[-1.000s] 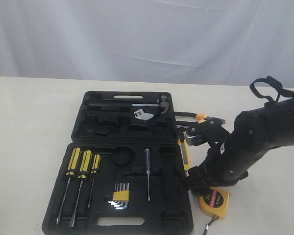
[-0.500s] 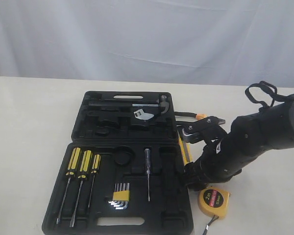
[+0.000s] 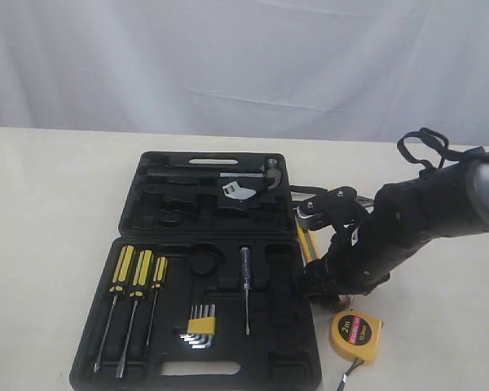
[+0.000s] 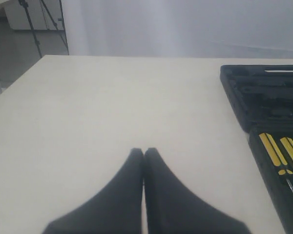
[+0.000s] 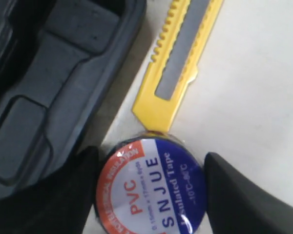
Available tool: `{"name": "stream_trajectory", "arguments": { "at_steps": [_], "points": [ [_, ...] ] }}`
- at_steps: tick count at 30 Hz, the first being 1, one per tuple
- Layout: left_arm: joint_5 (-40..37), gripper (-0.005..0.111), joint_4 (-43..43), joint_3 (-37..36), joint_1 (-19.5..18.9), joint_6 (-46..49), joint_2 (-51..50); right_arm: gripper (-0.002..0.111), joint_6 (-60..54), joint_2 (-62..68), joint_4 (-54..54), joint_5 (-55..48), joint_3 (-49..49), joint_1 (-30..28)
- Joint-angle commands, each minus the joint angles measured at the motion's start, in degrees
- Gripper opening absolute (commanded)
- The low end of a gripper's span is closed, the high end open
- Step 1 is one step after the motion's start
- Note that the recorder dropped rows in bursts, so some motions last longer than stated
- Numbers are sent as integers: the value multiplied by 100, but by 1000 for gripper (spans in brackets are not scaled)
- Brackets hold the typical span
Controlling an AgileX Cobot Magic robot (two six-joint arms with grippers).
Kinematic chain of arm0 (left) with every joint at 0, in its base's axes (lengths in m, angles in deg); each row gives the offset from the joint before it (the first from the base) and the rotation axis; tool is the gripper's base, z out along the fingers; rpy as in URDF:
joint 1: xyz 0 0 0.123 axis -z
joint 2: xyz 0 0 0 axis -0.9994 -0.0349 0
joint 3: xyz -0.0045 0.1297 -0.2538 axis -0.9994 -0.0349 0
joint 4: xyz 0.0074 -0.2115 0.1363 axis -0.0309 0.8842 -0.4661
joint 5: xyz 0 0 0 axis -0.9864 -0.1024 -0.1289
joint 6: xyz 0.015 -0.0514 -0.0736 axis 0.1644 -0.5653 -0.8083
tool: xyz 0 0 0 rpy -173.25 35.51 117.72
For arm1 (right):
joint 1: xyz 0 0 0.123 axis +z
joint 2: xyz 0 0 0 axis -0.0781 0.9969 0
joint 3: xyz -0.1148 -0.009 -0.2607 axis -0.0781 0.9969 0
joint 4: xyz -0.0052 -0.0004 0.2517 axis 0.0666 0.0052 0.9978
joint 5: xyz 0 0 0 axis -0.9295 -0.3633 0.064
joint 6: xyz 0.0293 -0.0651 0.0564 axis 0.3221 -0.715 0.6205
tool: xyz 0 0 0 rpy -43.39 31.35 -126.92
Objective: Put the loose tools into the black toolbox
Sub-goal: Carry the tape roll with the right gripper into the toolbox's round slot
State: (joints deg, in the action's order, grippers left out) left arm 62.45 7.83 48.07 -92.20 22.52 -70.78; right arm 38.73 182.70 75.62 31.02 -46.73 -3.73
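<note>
The right gripper (image 5: 151, 195) is straddling the tape roll (image 5: 149, 187)

Its two dark fingers (image 5: 244, 200) are standing on either side of the small roll, each right up against its rim — whether they are squeezing it is not showing. The roll is lying flat on the pale table (image 5: 254, 87), its round label facing the camera in white, red and blue and reading PVC and SNJUE. The yellow utility knife (image 5: 180, 63) is lying just past it, one end meeting the roll's rim, its grey strip facing up. The black toolbox (image 5: 53, 83) is sitting alongside both — its moulded wall is running close beside knife and roll.
</note>
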Motion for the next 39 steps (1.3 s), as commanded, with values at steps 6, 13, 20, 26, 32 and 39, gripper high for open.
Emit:
{"name": "stream_trajectory", "arguments": {
  "at_steps": [6,13,20,26,32,39],
  "points": [
    [57,0,55,-15,27,-11,7,0,-57,-664,335,-1452,-663,7],
    [57,0,55,-15,27,-11,7,-1,-57,-1024,634,-1928,-1247,566],
    [57,0,55,-15,27,-11,7,-1,239,-384,623,-2163,-2639,1432],
    [57,0,55,-15,27,-11,7,-1,374,878,602,-2823,-4051,1650],
    [57,0,55,-15,27,-11,7,-1,417,1787,416,-2896,-4532,1668],
    [57,0,55,-15,27,-11,7,-1,885,2089,-538,-2883,-4522,1668]
  ]
}}
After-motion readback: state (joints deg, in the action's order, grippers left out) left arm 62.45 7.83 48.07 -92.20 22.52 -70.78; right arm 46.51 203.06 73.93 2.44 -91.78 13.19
